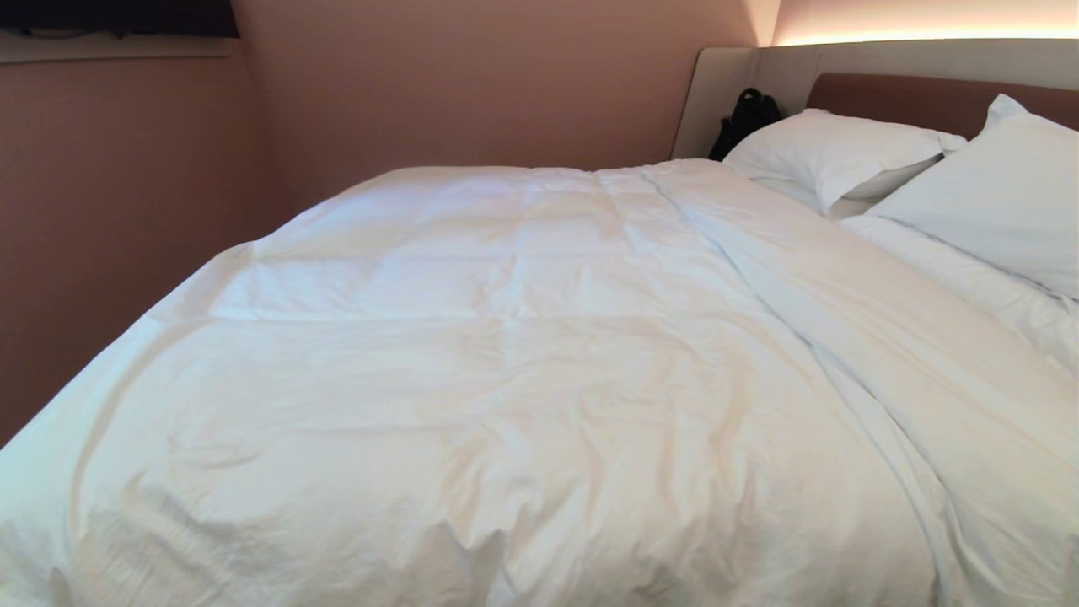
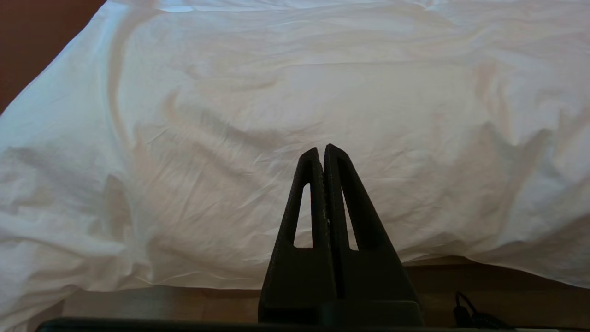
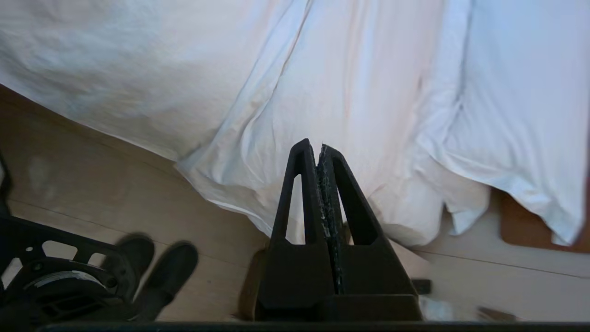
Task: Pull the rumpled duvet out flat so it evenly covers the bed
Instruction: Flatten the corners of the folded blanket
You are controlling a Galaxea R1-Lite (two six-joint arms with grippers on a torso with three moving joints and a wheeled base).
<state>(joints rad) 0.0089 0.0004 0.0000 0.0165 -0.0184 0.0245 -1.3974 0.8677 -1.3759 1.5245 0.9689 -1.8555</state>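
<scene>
Jaws pressed shut on both sides, nothing held: left gripper (image 2: 323,150) hangs parked by the near edge of the bed, tips pointing over the duvet (image 1: 506,371); right gripper (image 3: 314,146) hangs over the spot where the duvet's hem drapes toward the floor (image 3: 92,184), w/ a corner of fabric drooping just beyond its tips. Neither arm shows in the head view. Duvet lies spread over most of the bed (image 1: 927,84), reaching the far side by the wall (image 1: 421,84) and up to the pillows (image 1: 834,152), still creased, w/ a long ridge running diagonally from the head end down toward the near right. Looks close to done; what's left, prob., is evening out that ridge and the uneven overhang on the right. Risks: w/ shut jaws a grab would just poke the cloth and shove more wrinkles in, so they'd need to open first. Pulling the hanging corner too hard could drag the far edge off the wall side or skew the whole cover. A pinch too deep might catch the sheet below as well. Robot base (image 3: 55,276) sits close to the hem, so loose fabric could snag there. Containers: only a dark bag (image 1: 746,118) by the headboard, contents not visible.
</scene>
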